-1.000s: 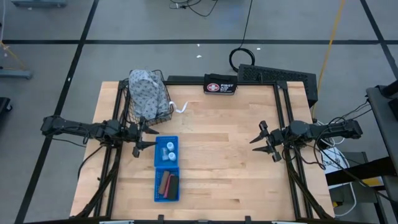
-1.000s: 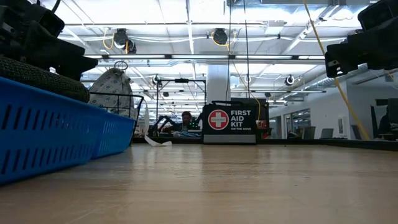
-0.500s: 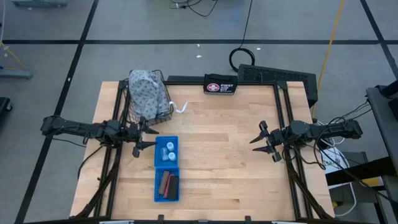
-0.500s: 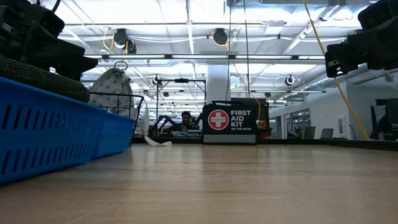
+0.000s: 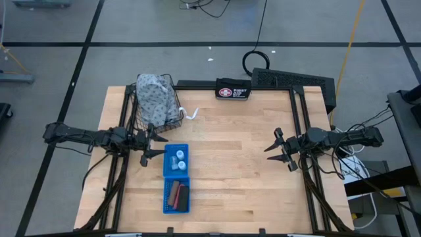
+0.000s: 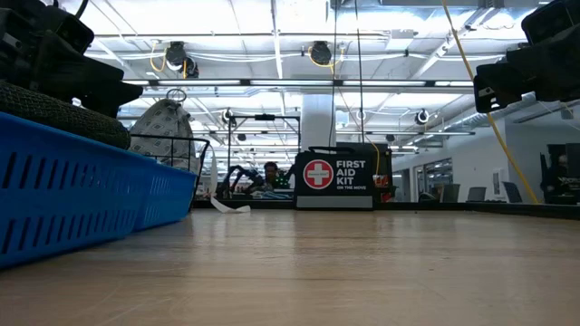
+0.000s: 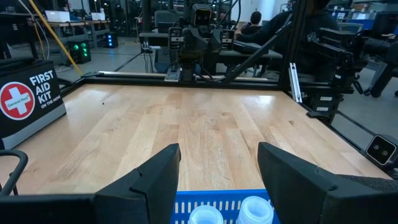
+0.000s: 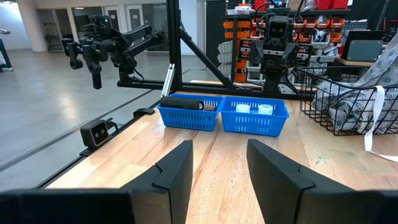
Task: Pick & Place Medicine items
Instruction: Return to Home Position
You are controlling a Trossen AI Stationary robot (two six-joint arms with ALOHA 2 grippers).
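Two blue trays sit end to end near the table's left side. The farther tray (image 5: 175, 160) holds white round bottles (image 5: 179, 157), which also show as white bottles (image 7: 254, 210) in the left wrist view and white bottles (image 8: 254, 108) in the right wrist view. The nearer tray (image 5: 175, 196) holds reddish, brown and black oblongs (image 5: 177, 194) lying side by side. My left gripper (image 5: 150, 141) hovers open just left of the farther tray. My right gripper (image 5: 279, 150) hovers open near the table's right edge. Neither holds anything.
The black first-aid pouch (image 5: 233, 90) stands at the table's far edge. A wire basket with patterned cloth (image 5: 158, 100) sits at the far left corner, with a white strip (image 5: 191, 114) beside it. Bare wood (image 5: 237, 171) lies between the trays and my right gripper.
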